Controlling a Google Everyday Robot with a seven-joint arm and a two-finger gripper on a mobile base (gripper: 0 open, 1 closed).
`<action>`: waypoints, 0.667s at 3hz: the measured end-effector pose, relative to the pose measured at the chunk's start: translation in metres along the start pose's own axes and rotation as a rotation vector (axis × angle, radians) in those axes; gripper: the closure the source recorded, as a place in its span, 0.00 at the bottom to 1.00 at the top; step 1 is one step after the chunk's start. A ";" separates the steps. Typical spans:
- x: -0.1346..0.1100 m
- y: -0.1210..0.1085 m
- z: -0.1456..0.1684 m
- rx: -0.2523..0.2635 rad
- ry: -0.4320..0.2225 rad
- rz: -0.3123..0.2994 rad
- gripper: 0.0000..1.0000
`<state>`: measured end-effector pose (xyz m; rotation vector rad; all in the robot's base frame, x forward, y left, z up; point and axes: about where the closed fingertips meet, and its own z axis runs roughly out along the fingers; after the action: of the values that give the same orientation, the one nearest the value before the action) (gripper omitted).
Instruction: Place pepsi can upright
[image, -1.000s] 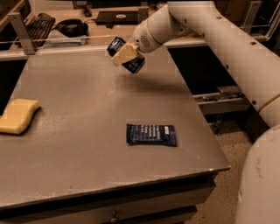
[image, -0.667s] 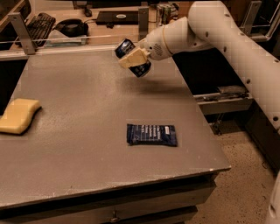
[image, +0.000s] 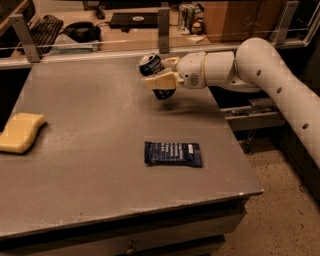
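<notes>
The pepsi can (image: 151, 66), dark blue with a silver end, is held tilted above the far right part of the grey table (image: 90, 150). My gripper (image: 161, 75) comes in from the right on a white arm (image: 260, 65) and is shut on the can, its cream fingers (image: 162, 80) clamping the can's sides. The can's silver top faces up and to the left. Its lower end sticks out below the fingers, just above the table surface.
A flat dark blue snack wrapper (image: 173, 153) lies on the table nearer the front. A yellow sponge (image: 20, 132) lies at the left edge. Behind a rail stand a keyboard (image: 42, 27), headphones (image: 80, 31) and cans (image: 189, 14).
The arm has swung so the wrist lies more level, and the gripper with the can has shifted right and slightly lower. The can stays gripped.
</notes>
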<state>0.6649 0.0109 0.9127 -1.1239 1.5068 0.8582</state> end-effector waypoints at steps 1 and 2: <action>0.005 0.007 -0.014 -0.002 -0.102 -0.008 1.00; 0.014 0.010 -0.023 -0.024 -0.167 -0.008 0.82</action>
<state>0.6482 -0.0100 0.9040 -1.0477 1.3570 0.9431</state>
